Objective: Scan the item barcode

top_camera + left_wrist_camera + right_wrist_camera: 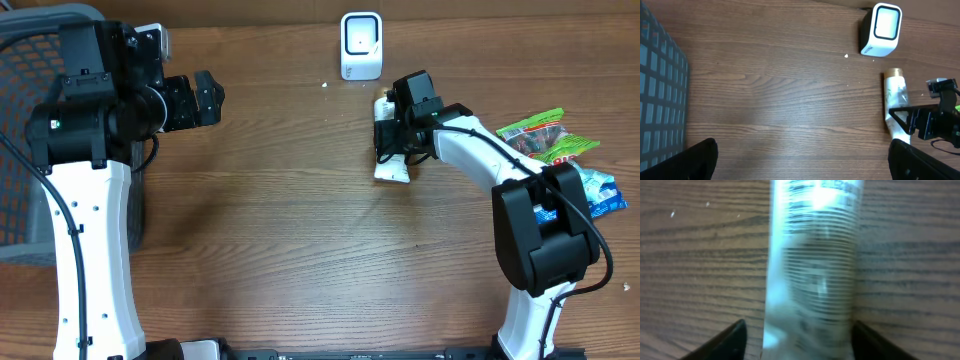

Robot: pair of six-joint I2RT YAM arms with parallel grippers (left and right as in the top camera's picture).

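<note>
on the table (pixel 280 220), just below the white scanner (pixel 361 45), the tube (pixel 392 170) lies flat with its length running toward and away from the scanner, its capped end nearest the scanner and a small gap between the two. the right end effector (pixel 395 145) sits low over the tube's middle. from the right wrist its two fingers (pixel 732 337) stand on either side of the tube (pixel 815 265), spread and released; the left one is clearly apart from the tube, the right one just beside its edge. printed lines and small text show on the tube's upper face, blurred. the left end effector (pixel 212 98) hangs over the left part of the table, well apart from the tube, jaws wide and holding nothing. a grey basket (pixel 30 60) stands at the far left edge. snack packets (pixel 545 135) lie at the right, beside the right arm's elbow.
</note>
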